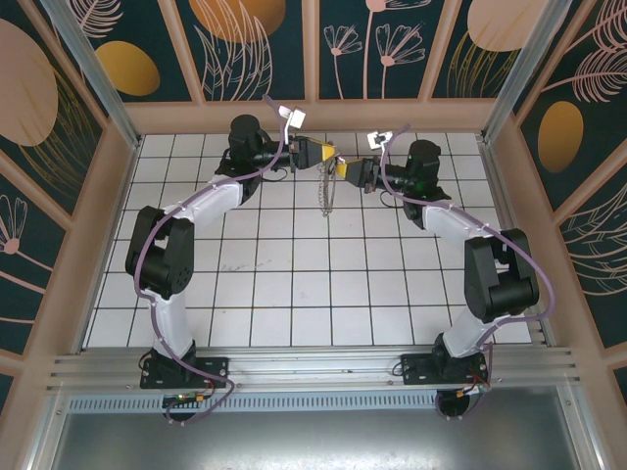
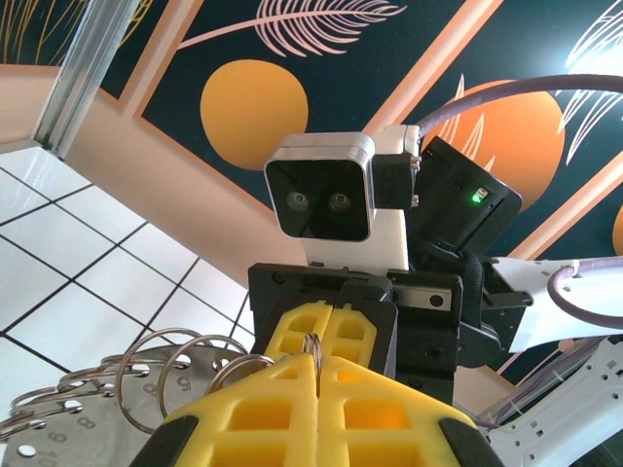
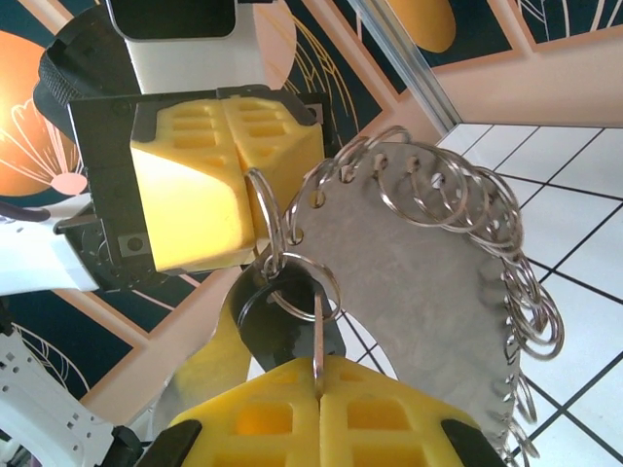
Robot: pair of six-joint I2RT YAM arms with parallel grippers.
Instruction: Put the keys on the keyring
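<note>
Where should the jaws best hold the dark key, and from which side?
Probably the key's flat dark head, from its left in the right wrist view: that side is open, while the plate edged with rings crowds its right and the right gripper sits below.

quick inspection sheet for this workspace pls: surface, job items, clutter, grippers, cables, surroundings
surface: white tiled table
job's things: keyring, a grey plate edged with rings, held up between the grippers; dark key beside it
clutter: nothing seen
grippers: left gripper shut on a ring of the keyring; right gripper shut on the key's thin ring
cables: purple cable along each arm
surroundings: flower-painted walls, metal rail at near edge
</note>
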